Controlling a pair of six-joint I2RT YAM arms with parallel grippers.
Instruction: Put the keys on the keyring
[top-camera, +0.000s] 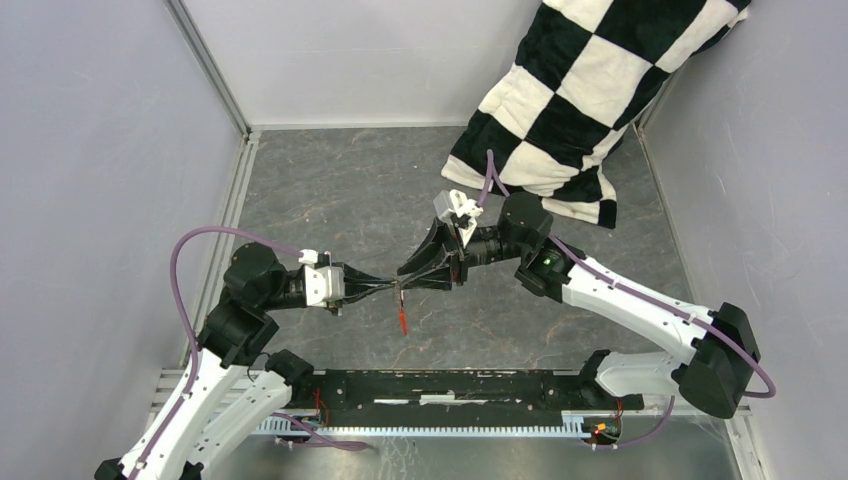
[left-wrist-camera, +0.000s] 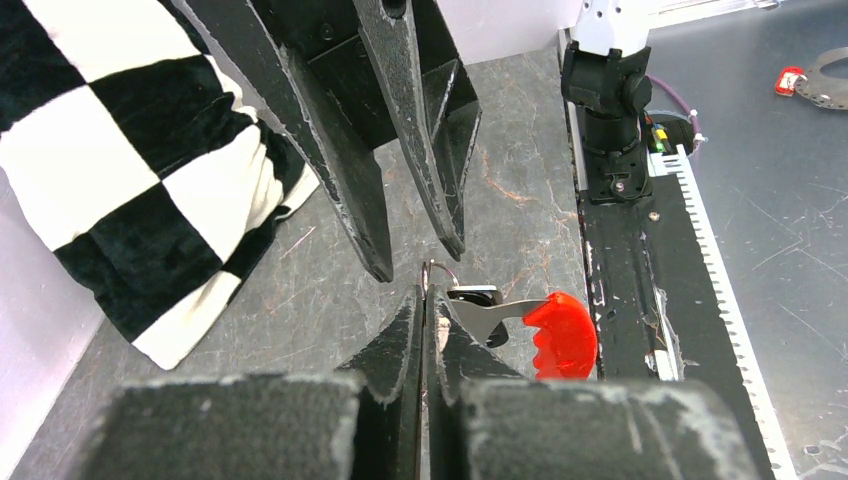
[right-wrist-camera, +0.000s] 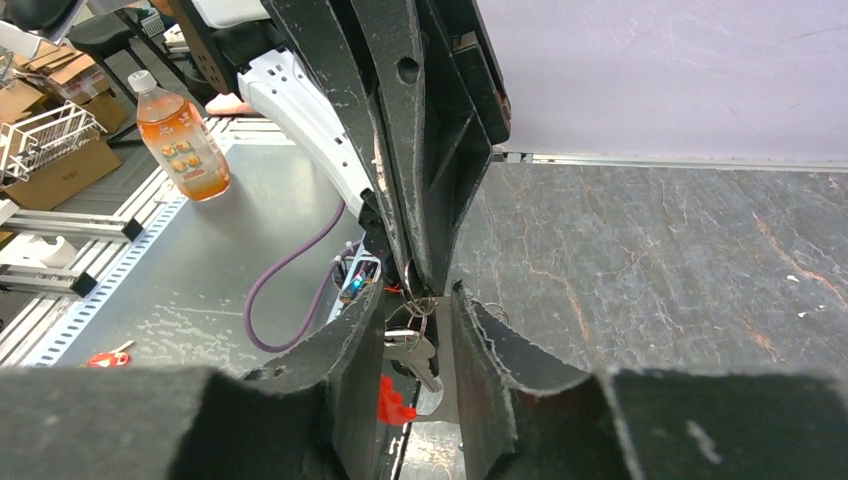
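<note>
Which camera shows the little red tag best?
The left wrist view. There the red tag is large, sharp and whole, right beside the left gripper's closed fingertips. The top view shows it only as a tiny red sliver in the middle. The right wrist view shows just a corner, low between the right gripper's fingers.

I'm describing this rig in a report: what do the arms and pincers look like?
The left arm and right arm have white shells, black joint housings and a purple cable each. A small green light glows on the right arm. The left pincer and right pincer have black, tapered fingers with scuffed whitish edges.
</note>
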